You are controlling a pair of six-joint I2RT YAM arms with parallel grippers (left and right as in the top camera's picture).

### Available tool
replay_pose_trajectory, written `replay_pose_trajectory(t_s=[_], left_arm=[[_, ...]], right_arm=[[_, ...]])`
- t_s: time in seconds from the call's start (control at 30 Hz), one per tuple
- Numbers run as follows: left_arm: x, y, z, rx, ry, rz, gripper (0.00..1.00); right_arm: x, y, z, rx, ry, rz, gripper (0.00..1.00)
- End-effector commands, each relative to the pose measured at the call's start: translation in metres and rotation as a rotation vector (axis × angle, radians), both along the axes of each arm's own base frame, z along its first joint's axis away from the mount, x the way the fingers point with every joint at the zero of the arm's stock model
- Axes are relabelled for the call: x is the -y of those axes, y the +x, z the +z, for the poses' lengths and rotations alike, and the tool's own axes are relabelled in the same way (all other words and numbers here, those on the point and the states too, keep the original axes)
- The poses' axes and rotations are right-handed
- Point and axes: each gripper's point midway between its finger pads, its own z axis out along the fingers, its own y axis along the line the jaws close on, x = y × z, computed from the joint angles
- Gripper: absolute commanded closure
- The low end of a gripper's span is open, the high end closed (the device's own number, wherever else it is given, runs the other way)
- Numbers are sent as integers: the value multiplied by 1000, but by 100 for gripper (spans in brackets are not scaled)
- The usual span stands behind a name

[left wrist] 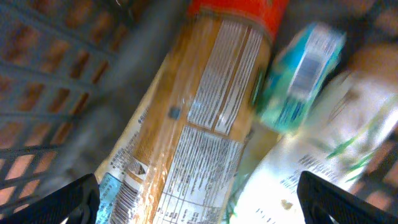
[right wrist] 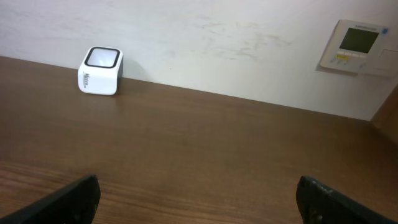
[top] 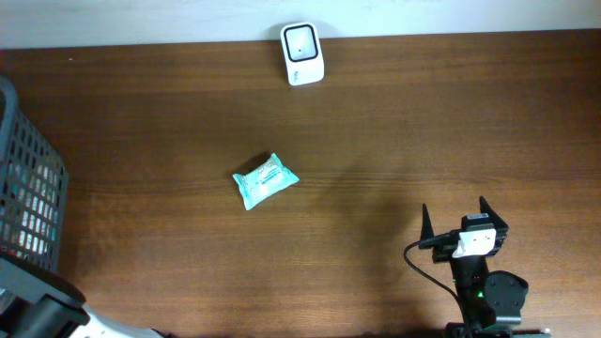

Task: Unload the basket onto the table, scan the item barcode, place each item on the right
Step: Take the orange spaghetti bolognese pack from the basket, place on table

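Overhead, my right claw [top: 454, 214] sits spread wide and empty at the near right edge of the surface [top: 423, 113]. The teal packet [top: 266, 181] lies flat mid-surface, well apart from it, with the white scanner [top: 302, 53] at the far edge. My left claw [left wrist: 199, 202] is spread too, hovering above packaged goods [left wrist: 205, 124] inside the basket [top: 28, 178].

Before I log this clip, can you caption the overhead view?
Overhead: teal packet lies centre-frame, white scanner at the far edge, basket at left, right gripper open and empty.
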Motion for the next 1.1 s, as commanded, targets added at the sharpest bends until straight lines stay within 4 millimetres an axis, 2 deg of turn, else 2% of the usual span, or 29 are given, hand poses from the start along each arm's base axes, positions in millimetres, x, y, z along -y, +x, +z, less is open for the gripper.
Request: replay_pose_trajectory(t_s=[0.0, 0.23, 0.33, 0.37, 0.4, 0.47, 0.53, 0.6, 0.63, 0.7, 0.73, 0.77, 0.8, 0.9, 0.93, 1.0, 1.07], left_arm=[[-4, -9, -33, -64, -43, -77, 1], [-15, -10, -75, -128, -61, -61, 0], [-12, -12, -96, -154, -97, -63, 20], [-12, -12, -97, -156, -100, -63, 30], [-12, -12, -97, -156, -100, -62, 55], [-13, -12, -96, -155, -99, -61, 72], [-13, -12, -91, -145, -102, -38, 80], [-18, -8, -74, -113, -80, -8, 83], [-28, 0, -33, -40, -22, 37, 90], [-37, 7, 20, 62, 52, 96, 99], [-39, 8, 40, 103, 76, 122, 100], [-38, 11, 71, 173, 108, 147, 100], [-30, 16, 112, 276, 134, 136, 100], [9, 32, 201, 520, 172, -18, 100], [37, 37, 247, 660, 181, -109, 100], [78, 31, 312, 855, 187, -174, 100], [115, 23, 353, 957, 208, -230, 100]], right_arm=[[1, 0, -2, 0, 0, -1, 1], [1, 0, -2, 0, 0, -1, 1], [1, 0, -2, 0, 0, -1, 1], [1, 0, -2, 0, 0, -1, 1], [1, 0, -2, 0, 0, -1, 1], [1, 0, -2, 0, 0, -1, 1], [1, 0, -2, 0, 0, -1, 1], [1, 0, -2, 0, 0, -1, 1], [1, 0, -2, 0, 0, -1, 1], [1, 0, -2, 0, 0, -1, 1], [1, 0, -2, 0, 0, -1, 1], [1, 0, -2, 0, 0, -1, 1], [1, 0, -2, 0, 0, -1, 1], [1, 0, -2, 0, 0, -1, 1], [1, 0, -2, 0, 0, -1, 1], [1, 0, -2, 0, 0, -1, 1], [1, 0, -2, 0, 0, -1, 1]])
